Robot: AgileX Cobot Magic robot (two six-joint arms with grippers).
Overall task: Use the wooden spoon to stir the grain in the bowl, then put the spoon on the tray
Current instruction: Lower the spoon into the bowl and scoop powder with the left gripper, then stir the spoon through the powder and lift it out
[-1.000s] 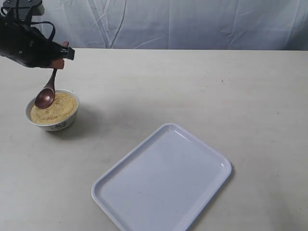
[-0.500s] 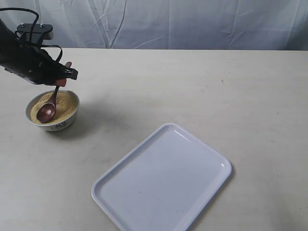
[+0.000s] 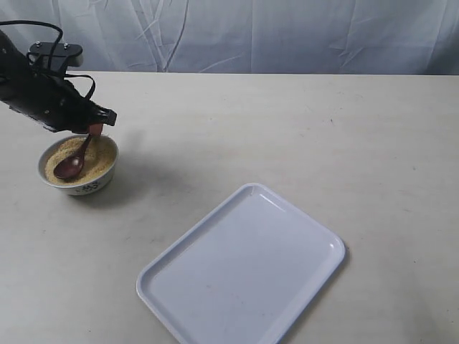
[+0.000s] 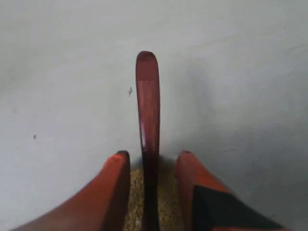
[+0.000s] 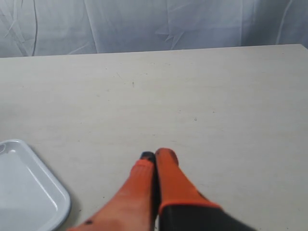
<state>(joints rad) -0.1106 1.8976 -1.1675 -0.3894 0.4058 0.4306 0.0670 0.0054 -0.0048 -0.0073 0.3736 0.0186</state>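
At the left of the exterior frame, the left hand (image 3: 97,127) is opening around the upper handle of the wooden spoon (image 3: 70,167). The spoon's scoop rests tilted in the grain (image 3: 100,153) inside the bowl (image 3: 92,188). The tray (image 3: 244,269) lies on the desk (image 3: 301,122) at lower centre, well apart from the bowl. The right hand (image 5: 155,157) has its fingers pressed together, holding nothing

Bowl (image 3: 92,185) mouth: blocked from above by left claw (image 3: 99,123) and slanted wooden spoon (image 3: 73,165). Bench (image 3: 301,122) strip between bowl and tray (image 3: 244,265): open passage. Tray low-rimmed, passable overhead. Right claw (image 5: 155,156), fingers together, near tray corner. Rear bounded by curtain (image 3: 287,36).
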